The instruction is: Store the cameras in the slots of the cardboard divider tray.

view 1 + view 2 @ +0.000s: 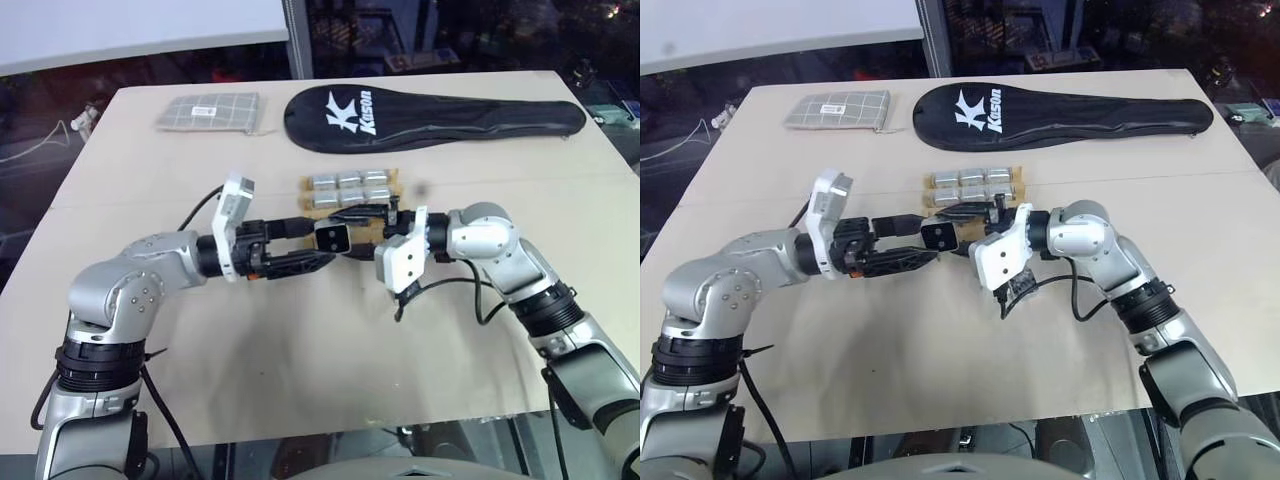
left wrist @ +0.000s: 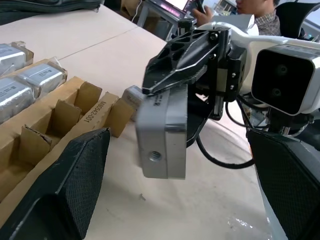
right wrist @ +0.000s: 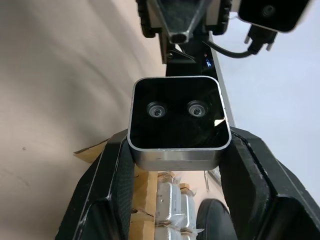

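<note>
A silver-grey camera (image 1: 332, 237) with a dark two-lens face (image 3: 177, 120) hangs above the table, just in front of the cardboard divider tray (image 1: 393, 190). My right gripper (image 1: 347, 236) is shut on it, one finger on each side (image 3: 107, 185). From the opposite side my left gripper (image 1: 318, 243) stands open. Its black fingers (image 2: 75, 185) flank the camera (image 2: 162, 132) with gaps on both sides. Three wrapped silver cameras (image 1: 350, 182) fill the tray's far row. The nearer brown slots (image 2: 65, 117) look empty.
A long black racket bag (image 1: 430, 115) lies at the back of the table. A grey checked pouch (image 1: 208, 110) lies at the back left. A person (image 2: 250, 10) sits beyond the table in the left wrist view. Bare tabletop spreads in front of both arms.
</note>
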`<state>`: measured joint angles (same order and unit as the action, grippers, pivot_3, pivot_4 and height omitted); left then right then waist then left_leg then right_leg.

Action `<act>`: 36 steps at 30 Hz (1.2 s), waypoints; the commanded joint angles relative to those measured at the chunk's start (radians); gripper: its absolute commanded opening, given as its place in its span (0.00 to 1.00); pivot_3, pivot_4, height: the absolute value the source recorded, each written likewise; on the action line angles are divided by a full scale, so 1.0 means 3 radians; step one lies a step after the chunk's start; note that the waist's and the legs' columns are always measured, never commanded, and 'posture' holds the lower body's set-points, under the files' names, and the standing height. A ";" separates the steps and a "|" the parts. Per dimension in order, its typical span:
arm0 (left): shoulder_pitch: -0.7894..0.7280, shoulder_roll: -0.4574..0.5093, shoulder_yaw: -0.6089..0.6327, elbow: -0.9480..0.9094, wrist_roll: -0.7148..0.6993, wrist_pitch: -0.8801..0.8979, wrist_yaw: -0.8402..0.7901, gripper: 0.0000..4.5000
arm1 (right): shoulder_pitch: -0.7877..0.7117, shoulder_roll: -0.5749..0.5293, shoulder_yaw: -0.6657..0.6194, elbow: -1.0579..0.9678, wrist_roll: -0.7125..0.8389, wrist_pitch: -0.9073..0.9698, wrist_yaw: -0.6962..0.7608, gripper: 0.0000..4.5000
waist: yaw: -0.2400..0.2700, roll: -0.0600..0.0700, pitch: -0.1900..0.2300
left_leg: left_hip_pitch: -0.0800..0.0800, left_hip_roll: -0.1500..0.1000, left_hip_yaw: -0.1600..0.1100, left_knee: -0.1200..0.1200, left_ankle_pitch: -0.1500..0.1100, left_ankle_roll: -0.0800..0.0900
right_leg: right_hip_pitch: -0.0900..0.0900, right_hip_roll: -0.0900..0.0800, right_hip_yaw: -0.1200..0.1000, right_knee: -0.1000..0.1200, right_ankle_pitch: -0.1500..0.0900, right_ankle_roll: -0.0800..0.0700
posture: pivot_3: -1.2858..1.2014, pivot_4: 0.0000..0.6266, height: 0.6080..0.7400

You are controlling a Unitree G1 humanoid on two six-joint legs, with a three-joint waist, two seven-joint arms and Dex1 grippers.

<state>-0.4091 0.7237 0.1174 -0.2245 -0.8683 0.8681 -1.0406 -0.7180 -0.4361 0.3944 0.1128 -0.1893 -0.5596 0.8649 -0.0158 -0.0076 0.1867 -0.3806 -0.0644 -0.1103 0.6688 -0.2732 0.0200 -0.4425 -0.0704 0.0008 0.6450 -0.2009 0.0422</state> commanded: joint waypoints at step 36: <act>-0.0405 0.0332 -0.0321 0.0169 0.0061 0.0229 -0.0560 0.15 | -0.0069 -0.0255 0.0235 -0.0065 0.0048 -0.0448 0.0252 0.42 | -0.0005 -0.0001 -0.0001 | 0.0001 0.0000 0.0018 0.0003 0.0000 0.0000 | -0.0009 0.0002 0.0015 0.0016 0.0000 0.0000 | 0.52 0.24 1.00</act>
<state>-0.5054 0.8046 0.0145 -0.1612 -0.8279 0.9291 -1.1752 -0.7254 -0.5043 0.4512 0.0982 -0.1677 -0.6679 0.9148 -0.0173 -0.0080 0.1865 -0.3804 -0.0644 -0.1043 0.6699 -0.2732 0.0201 -0.4459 -0.0699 0.0061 0.6505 -0.2007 0.0423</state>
